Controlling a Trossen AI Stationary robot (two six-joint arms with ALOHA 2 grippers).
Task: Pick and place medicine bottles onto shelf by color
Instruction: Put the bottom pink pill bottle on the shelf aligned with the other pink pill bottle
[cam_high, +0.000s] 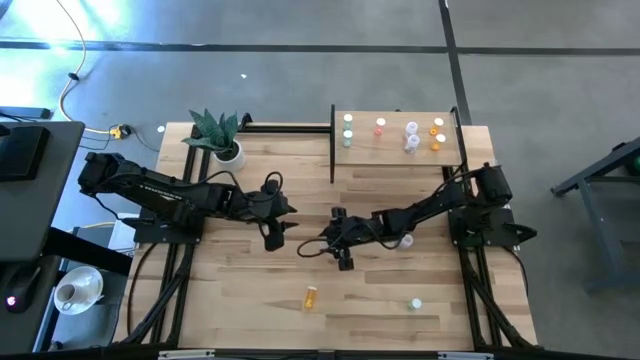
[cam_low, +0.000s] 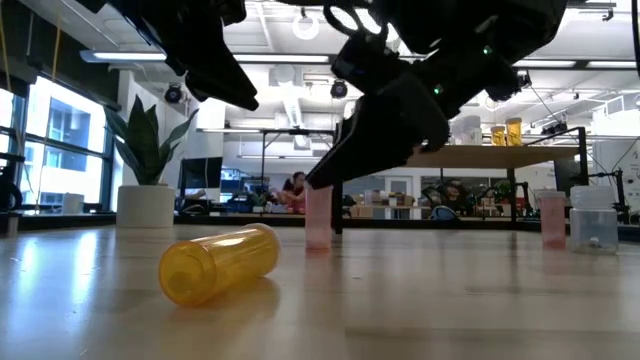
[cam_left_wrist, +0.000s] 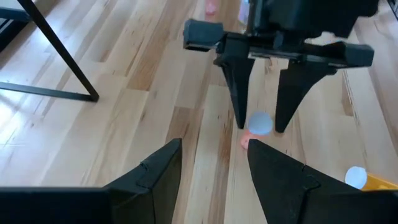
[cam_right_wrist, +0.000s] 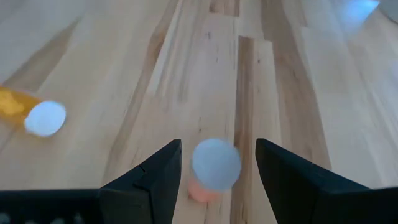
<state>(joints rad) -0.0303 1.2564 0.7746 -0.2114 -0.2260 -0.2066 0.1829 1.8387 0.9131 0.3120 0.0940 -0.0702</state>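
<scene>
**Pink bottle bracketed by the right gripper at mid-table**

Near the middle of the planked wooden table (cam_high: 250, 260), a small pink pill bottle with a pale cap (cam_right_wrist: 214, 168) is seen standing upright between the two dark fingers of the right gripper (cam_high: 338, 252). The fingers are spread to either side of the bottle with gaps visible, so the bottle is bracketed, not clamped. Just beside the pink bottle, on the side away from the right arm's base, the left gripper (cam_high: 274, 235) is held above the boards with its fingers parted and nothing between them. Nearer the table's front edge than the pink bottle, a translucent orange cylindrical bottle (cam_low: 220, 262) is found lying on its side, and a small green bottle with a white cap (cam_high: 414, 303) is set farther along that front strip. Beyond the pink bottle, at the far right corner, a raised pale-wood shelf on thin black posts (cam_high: 395, 160) is occupied by several bottles (cam_high: 411, 136). A leafy plant in a white pot (cam_high: 225, 140) is placed at the far edge.
</scene>
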